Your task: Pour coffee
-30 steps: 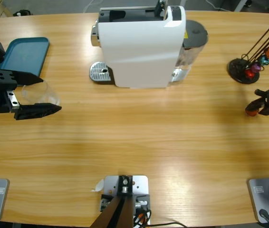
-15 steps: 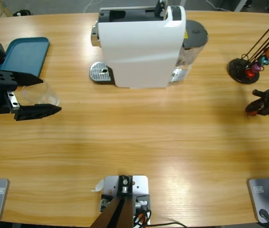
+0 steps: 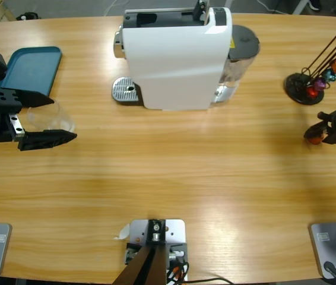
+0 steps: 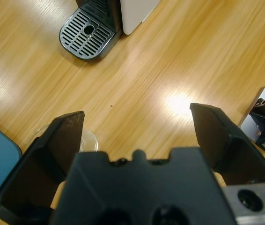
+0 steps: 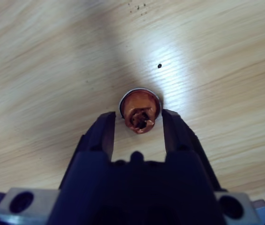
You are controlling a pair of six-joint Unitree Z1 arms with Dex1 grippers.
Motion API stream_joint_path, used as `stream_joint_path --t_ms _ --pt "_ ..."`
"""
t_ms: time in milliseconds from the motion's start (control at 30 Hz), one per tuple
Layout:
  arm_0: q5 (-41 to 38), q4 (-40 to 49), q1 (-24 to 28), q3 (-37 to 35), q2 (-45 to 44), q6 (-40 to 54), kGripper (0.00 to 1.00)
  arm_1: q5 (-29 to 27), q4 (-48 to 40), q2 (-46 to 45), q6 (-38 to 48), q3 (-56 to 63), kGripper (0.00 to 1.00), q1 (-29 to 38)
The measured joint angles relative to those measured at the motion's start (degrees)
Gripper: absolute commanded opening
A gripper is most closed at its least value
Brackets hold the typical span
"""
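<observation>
No coffee shows in any view. A clear empty glass (image 3: 49,117) stands at the table's left, below the wide-apart jaws of my left gripper (image 3: 65,119), which is open and not pressing on it. In the left wrist view the glass (image 4: 88,140) peeks out beside one jaw of the left gripper (image 4: 137,115). At the right edge my right gripper (image 3: 319,134) is shut on a small orange capsule (image 3: 313,139). The right wrist view shows that capsule (image 5: 140,111) pinched at the tips of the right gripper (image 5: 139,117), just above the wood.
A white coffee machine (image 3: 177,56) stands at the far middle, its metal drip grate (image 3: 126,91) toward the left. A teal tray (image 3: 31,70) lies far left. A black capsule stand (image 3: 303,86) with coloured capsules is at the far right.
The right gripper has stayed in place with the orange capsule. The left gripper and the glass have not moved.
</observation>
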Motion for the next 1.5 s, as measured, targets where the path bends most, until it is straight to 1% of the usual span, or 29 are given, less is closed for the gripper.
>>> stream_joint_path --t_ms 200,267,300,333,367,933,1000,1067,1100,1133,1300,1400,1500 --pt "0.0 -0.4 0.0 0.1 0.0 -0.1 0.977 -0.1 -0.4 0.0 0.0 0.0 0.384 0.0" --pt "0.0 -0.4 0.0 0.2 0.0 -0.1 0.977 -0.1 -0.4 0.0 0.0 0.0 0.352 0.0" --pt "0.0 -0.4 0.0 0.2 0.0 -0.1 0.977 -0.1 -0.4 0.0 0.0 0.0 0.247 0.0" --pt "0.0 -0.4 0.0 0.2 0.0 -0.1 0.977 -0.1 -0.4 0.0 0.0 0.0 0.170 0.0" --pt "0.0 -0.4 0.0 0.2 0.0 -0.1 0.977 -0.1 -0.4 0.0 0.0 0.0 0.116 0.0" --pt "0.0 -0.6 0.0 0.5 0.0 -0.1 0.977 0.0 -0.7 -0.2 -0.3 -0.2 0.099 0.6" --pt "0.0 -0.6 0.0 0.6 0.0 -0.1 0.977 0.0 -1.3 -2.3 -1.8 -0.3 0.098 2.9" --pt "0.0 -0.6 0.0 0.9 -0.2 -0.2 0.977 0.3 -1.5 -6.4 -4.7 -1.0 0.092 6.4" --pt "0.0 -0.6 0.0 0.9 -0.3 -0.2 0.977 0.6 -1.5 -8.7 -5.9 -1.7 0.015 7.8" --pt "0.0 -0.6 0.0 1.0 -0.4 -0.2 0.977 1.4 -1.5 -11.0 -6.7 -2.6 0.000 8.9" --pt "0.0 -0.6 0.0 1.1 -1.7 -0.3 0.977 10.2 -1.2 -20.0 -8.6 -7.3 0.000 11.1" --pt "0.0 -0.6 0.0 1.6 -2.8 -0.5 0.973 13.1 -6.0 -22.9 -12.0 -8.8 0.000 17.0" --pt "0.0 -0.6 0.0 1.7 -3.6 -0.8 0.972 14.4 -11.5 -23.7 -19.7 -10.0 0.000 24.1"
